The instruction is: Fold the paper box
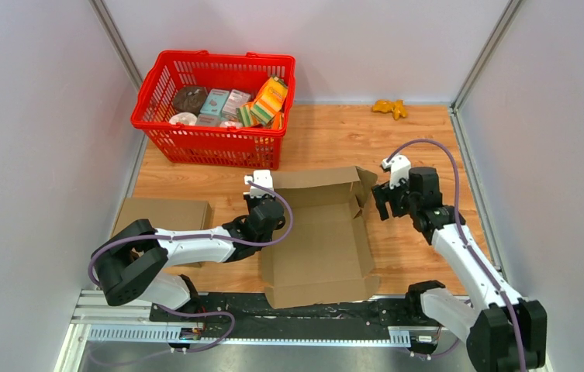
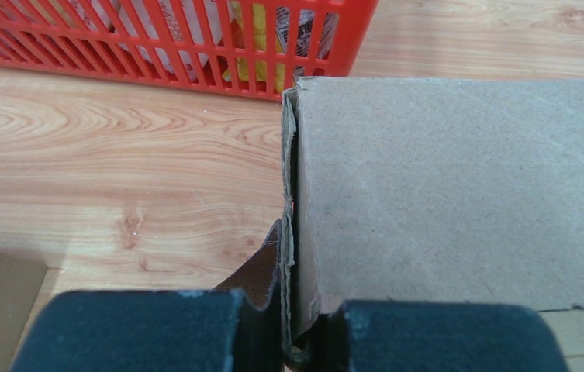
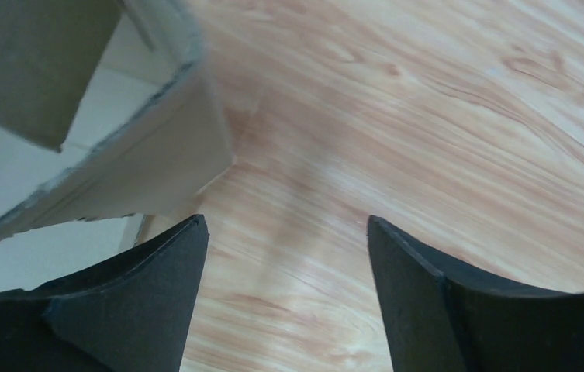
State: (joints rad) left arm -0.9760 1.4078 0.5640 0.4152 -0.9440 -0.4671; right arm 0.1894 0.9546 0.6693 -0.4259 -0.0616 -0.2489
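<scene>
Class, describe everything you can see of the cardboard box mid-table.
The cardboard box is plain brown card, half folded, open on top. Its base lies flat on the wooden table; the far wall stands up and its right side splays outward. The left gripper has its jaws shut on the doubled edge at its far-left corner. The right gripper, open, is beside its right flap, apart.

Tabletop (image 1: 420, 147) lies open right of the box (image 1: 319, 240), while the basket (image 1: 219, 147) crowds its far-left corner.
</scene>
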